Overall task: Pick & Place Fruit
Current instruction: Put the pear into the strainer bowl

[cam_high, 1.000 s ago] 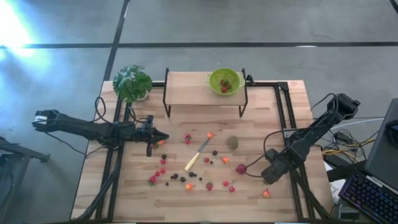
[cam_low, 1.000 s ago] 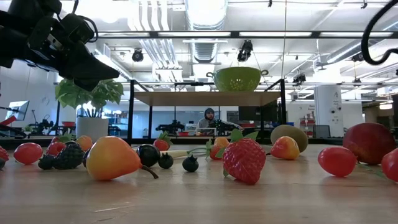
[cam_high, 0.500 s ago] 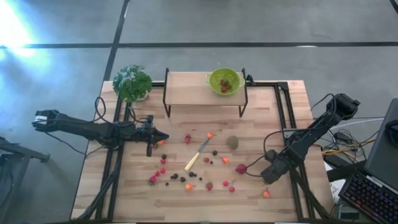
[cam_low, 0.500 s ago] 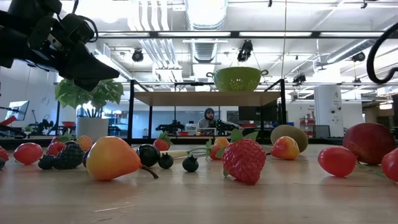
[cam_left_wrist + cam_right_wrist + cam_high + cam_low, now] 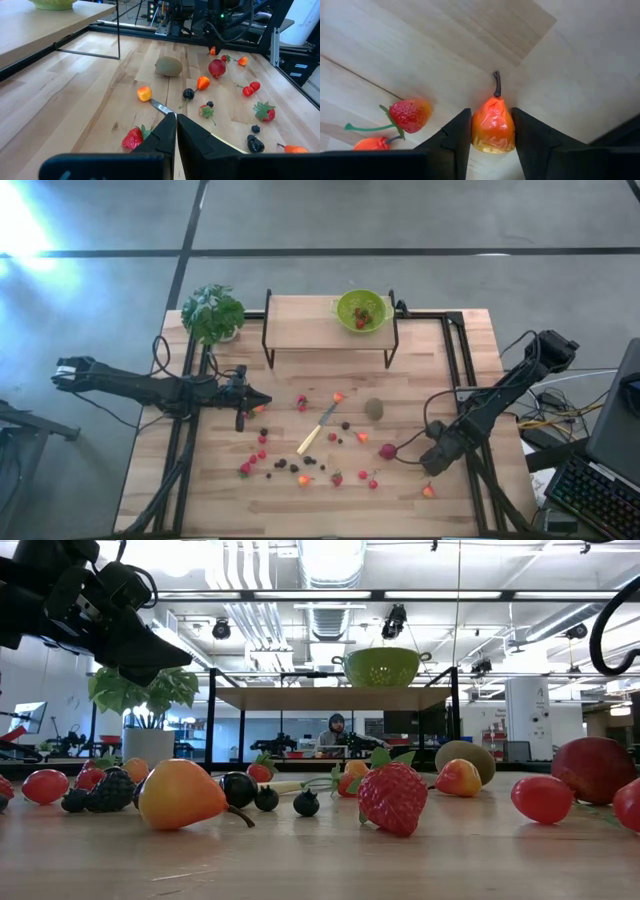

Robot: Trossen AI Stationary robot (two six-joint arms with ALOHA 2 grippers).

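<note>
Many small fruit pieces lie scattered on the wooden table [image 5: 230, 500]: red strawberries [image 5: 337, 478], dark berries [image 5: 281, 465], a kiwi-like ball [image 5: 374, 409] and a dark-red fruit [image 5: 388, 451]. Near the table's right front, my right gripper [image 5: 430, 478] points steeply down, closed on an orange pear-shaped fruit [image 5: 492, 127]. A strawberry [image 5: 410, 114] lies beside it. My left gripper [image 5: 175, 118] is shut with nothing in it and hovers above the table's left part [image 5: 262, 404]. My right gripper pinches the orange fruit's wide body [image 5: 477, 131] between its two fingers, one on each side. The fingers come from above, pointing steeply down. The fruit lies on the table with its dark stem [image 5: 496, 82] pointing away from the fingers.
A green colander [image 5: 361, 310] with red fruit in it stands on a raised wooden shelf [image 5: 300, 325] at the table's far side. A potted plant [image 5: 212, 313] stands at the far left. A pale-handled knife [image 5: 318, 430] lies mid-table. Black rails [image 5: 462, 370] run along the sides.
My right arm has sunk a little toward the table over the orange fruit. The fruit on the table lies as before.
</note>
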